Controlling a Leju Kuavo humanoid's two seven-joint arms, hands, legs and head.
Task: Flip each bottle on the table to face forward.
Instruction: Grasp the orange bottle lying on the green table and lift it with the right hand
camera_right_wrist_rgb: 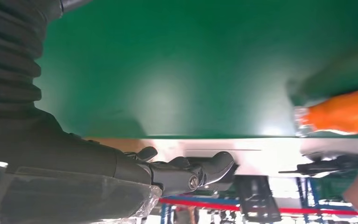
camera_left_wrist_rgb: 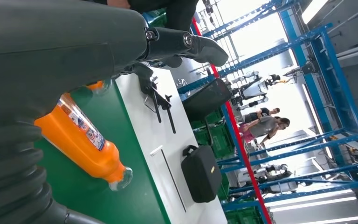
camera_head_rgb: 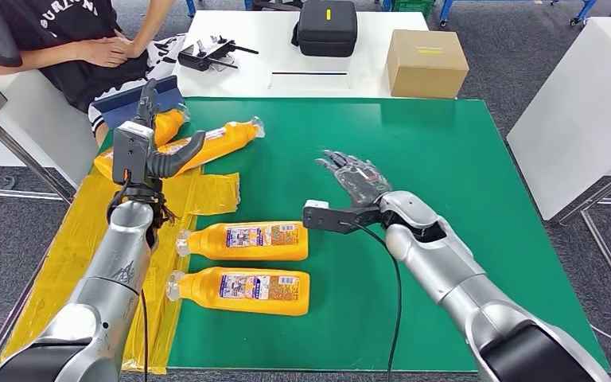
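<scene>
Nearest: two orange bottles lying flat on green mat, clear caps pointing left, printed labels up, text too small to read; front bottle, second bottle just behind it. Two more orange bottles near mat's far-left edge: long bottle, partly hidden bottle behind left hand. Left hand raised, grasping nothing, fingers apart. Right hand above mat centre, released, fingers spread

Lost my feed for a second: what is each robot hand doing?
Left robot hand: open, holding nothing, raised above the bottles.
Right robot hand: open, fingers spread, empty.
</scene>
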